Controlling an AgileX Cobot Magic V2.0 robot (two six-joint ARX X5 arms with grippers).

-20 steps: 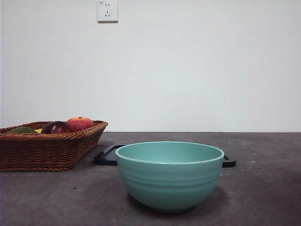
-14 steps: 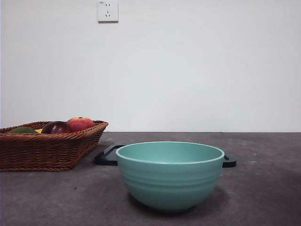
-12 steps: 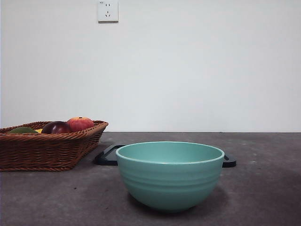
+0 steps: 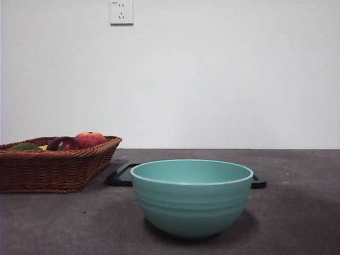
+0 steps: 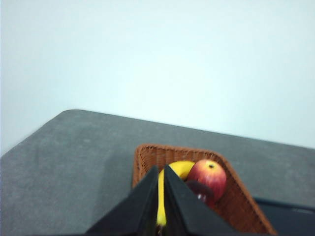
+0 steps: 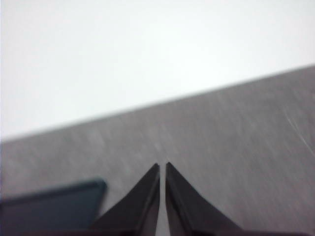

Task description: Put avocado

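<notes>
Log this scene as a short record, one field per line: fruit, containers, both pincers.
avocado: in the basket, at its far left end in the front view, mostly hidden by the rim
other fruit: dark plum, apple, banana, all in the basket
bowl: teal, upright on the table, nothing visible inside
tray: black, behind the bowl
left pincer: shut, short of the basket and pointing toward it
right pincer: shut, over bare table

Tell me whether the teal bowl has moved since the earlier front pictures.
No. The teal bowl sits in the same spot, in front of the black tray and beside the wicker basket.
</notes>
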